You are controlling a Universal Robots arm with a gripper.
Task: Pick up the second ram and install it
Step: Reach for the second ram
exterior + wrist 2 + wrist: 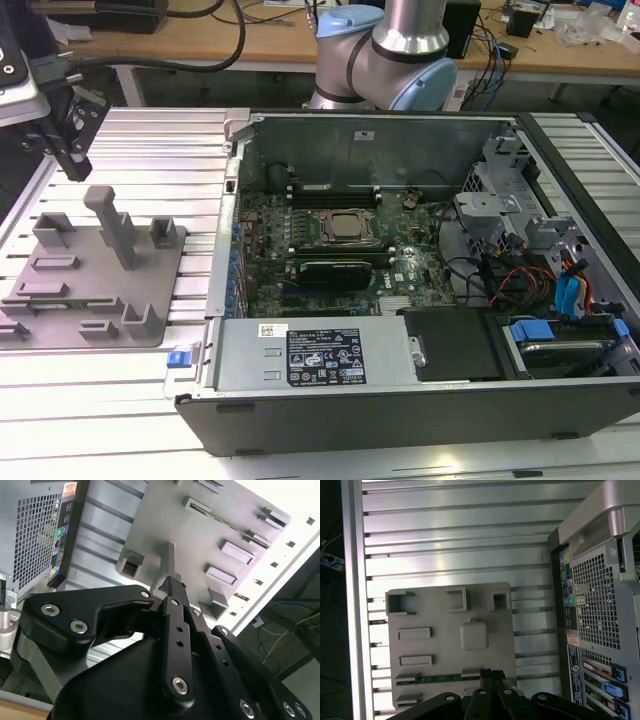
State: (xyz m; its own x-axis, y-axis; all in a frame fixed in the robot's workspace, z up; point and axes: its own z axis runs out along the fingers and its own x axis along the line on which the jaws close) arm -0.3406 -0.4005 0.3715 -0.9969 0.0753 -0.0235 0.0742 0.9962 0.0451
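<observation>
ram point(447, 678) sat in a slot of the grey plate point(445, 647), slim green edge showing | gripper point(492, 675) hung over one end, jaws pinched narrow, empty | I judged the risk: an off-centre grab on that thin, slick board could tilt or jam it against the matte plastic slot walls
</observation>
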